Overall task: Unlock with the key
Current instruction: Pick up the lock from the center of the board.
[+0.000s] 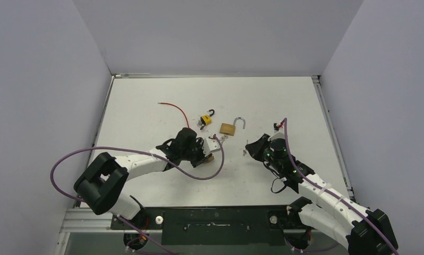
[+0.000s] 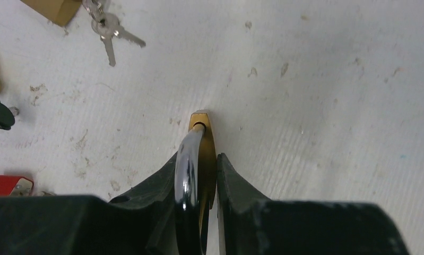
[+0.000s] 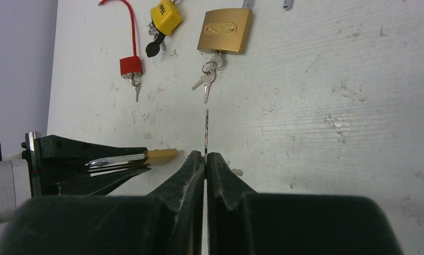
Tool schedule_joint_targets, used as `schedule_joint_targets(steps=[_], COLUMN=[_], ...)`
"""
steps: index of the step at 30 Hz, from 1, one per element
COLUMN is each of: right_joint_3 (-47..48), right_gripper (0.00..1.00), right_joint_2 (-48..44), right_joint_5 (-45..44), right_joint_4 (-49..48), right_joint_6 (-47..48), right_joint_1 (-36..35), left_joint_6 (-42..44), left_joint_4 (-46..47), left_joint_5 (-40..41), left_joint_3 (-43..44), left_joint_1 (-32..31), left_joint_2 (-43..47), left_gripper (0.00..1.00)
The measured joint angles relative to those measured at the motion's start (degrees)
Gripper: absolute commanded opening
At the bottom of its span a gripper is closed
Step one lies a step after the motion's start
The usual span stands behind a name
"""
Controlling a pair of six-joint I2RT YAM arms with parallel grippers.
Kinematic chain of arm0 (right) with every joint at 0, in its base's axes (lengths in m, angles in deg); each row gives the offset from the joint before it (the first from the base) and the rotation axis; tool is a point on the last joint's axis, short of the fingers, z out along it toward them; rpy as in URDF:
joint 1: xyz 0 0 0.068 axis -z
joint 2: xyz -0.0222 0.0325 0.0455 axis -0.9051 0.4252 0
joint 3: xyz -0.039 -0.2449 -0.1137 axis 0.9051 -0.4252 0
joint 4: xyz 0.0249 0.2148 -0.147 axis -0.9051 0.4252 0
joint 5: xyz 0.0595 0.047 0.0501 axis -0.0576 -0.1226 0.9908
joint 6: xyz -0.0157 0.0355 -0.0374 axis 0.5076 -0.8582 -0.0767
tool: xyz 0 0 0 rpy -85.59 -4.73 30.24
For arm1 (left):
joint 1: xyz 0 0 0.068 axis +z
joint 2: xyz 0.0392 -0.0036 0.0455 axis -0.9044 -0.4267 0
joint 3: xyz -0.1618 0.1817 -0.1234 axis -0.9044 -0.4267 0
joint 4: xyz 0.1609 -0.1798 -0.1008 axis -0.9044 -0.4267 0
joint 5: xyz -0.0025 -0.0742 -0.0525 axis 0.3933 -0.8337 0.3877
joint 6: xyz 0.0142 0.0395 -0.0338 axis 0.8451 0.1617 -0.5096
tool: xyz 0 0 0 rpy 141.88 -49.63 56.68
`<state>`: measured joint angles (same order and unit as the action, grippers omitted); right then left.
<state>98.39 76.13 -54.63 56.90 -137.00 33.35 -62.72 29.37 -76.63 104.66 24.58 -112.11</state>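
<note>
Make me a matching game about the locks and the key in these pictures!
Things
1. small brass padlock with shiny steel shackle
2. thin silver key
3. big brass padlock
4. small red lock

Places
A. lying loose, bunch of keys hanging from it
B. between the right arm's jaws
C. on a red wire loop
D. between the left arm's jaws

Pairs: 1-D, 2-B, 3-A, 4-C

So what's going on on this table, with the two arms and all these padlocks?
The left gripper is clamped on a small brass padlock. The right gripper pinches a key, blade sticking out, off to the side of that padlock and not yet in it. Farther back on the table lie a larger brass padlock with keys at its base, a yellow padlock and a red cable lock.
</note>
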Motion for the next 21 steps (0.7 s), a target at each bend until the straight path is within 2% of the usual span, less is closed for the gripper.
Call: schedule_joint_targets(steps=[2, 6, 8, 21], right_joint_3=[0.00, 0.00, 0.00, 0.00], right_gripper=[0.00, 0.00, 0.00, 0.00], right_joint_2=[-0.15, -0.24, -0.28, -0.28], right_joint_5=[0.04, 0.04, 0.11, 0.24], right_joint_4=[0.00, 0.17, 0.48, 1.31], right_joint_6=[0.00, 0.02, 0.02, 0.00], right_joint_1=[0.33, 0.44, 0.44, 0.46], left_joint_6=[-4.66, -10.43, -12.76, -16.06], left_joint_4=[3.80, 9.99, 12.70, 20.28], left_joint_5=[2.25, 5.88, 7.15, 9.55], left_joint_3=[-0.02, -0.20, -0.70, -0.87], left_joint_1=[-2.16, -5.66, -6.99, -7.74], left_joint_2=[-0.63, -2.60, -3.04, -4.85], left_gripper=[0.09, 0.33, 0.39, 0.45])
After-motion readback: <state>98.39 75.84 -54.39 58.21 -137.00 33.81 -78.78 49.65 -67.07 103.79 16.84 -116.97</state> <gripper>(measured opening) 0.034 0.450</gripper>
